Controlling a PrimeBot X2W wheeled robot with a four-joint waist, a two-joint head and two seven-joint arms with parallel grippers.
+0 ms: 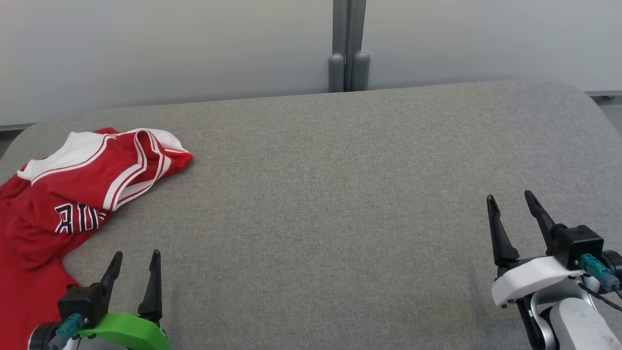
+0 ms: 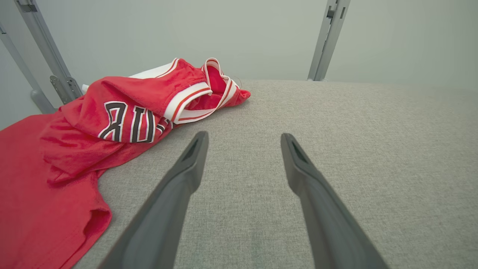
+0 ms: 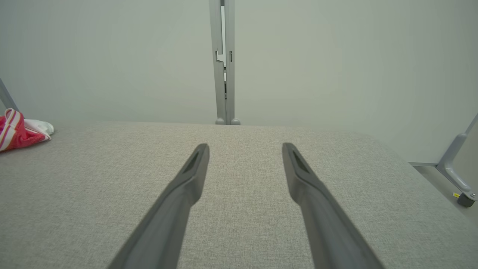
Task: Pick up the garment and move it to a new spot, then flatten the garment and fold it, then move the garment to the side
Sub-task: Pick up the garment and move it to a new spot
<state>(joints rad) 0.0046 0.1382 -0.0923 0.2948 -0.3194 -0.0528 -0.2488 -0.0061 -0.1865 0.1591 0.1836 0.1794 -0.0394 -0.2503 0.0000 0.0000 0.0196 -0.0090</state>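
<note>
The garment [image 1: 73, 194] is a red jersey with white trim and dark lettering, lying crumpled at the far left of the grey table [image 1: 340, 194], part of it running off the head view's left edge. In the left wrist view the garment [image 2: 93, 142] lies ahead and to the left. My left gripper [image 1: 137, 256] stands open at the lower left, just right of the jersey's lower part, holding nothing; its fingertips [image 2: 199, 139] frame bare cloth. At the lower right my right gripper [image 1: 511, 199] is open and empty, far from the garment [image 3: 18, 130], whose edge peeks in at the left.
A pale partition wall [image 1: 170, 48] with a grey post [image 1: 349, 48] stands behind the table's far edge. The table's corners are rounded. A frame leg with a castor [image 3: 465, 200] stands on the floor beyond the table's right side.
</note>
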